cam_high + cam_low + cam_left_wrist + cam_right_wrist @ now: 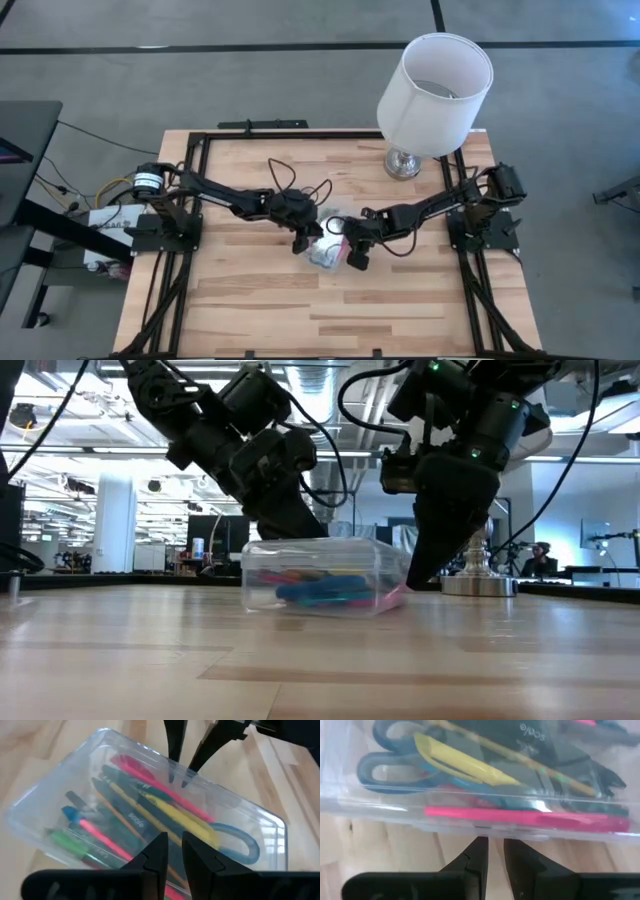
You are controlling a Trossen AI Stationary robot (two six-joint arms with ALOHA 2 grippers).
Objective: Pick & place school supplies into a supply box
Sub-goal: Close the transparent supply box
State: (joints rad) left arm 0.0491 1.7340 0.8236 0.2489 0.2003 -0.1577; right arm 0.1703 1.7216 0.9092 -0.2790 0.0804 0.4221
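Where the high view looks straight down on the pale wooden plank tabletop [260, 310], the small clear plastic supply box [326, 253] lies near the middle, with the left gripper [304, 240] at one side of it and the right gripper [356, 258] at the other, both arms reaching inward from the table's edges; a large white lampshade on a chrome base [433, 92] stands well apart at the far right corner. In the low view the box [318, 575] rests flat on the tabletop [320, 660] with its lid on, blue and pink supplies showing through its wall, and the two dark arms come down onto its top and its end; a person [541, 559] sits far back in the room. In the left wrist view the left gripper [173, 851] has its fingers nearly together, a narrow slit between them, held over the near edge of the box [45, 805], gripping nothing; inside lie a red pen [150, 782], a yellow marker [187, 820], a green marker [67, 841], a pink pencil [102, 837] and blue-handled scissors [245, 840], and the right gripper [177, 779] points down at the far edge. In the right wrist view the right gripper [492, 852] shows the same narrow slit, fingers close, empty, just short of the box wall [395, 805], behind which the scissors [380, 762], the yellow marker [455, 760] and a pink marker [530, 817] lie.
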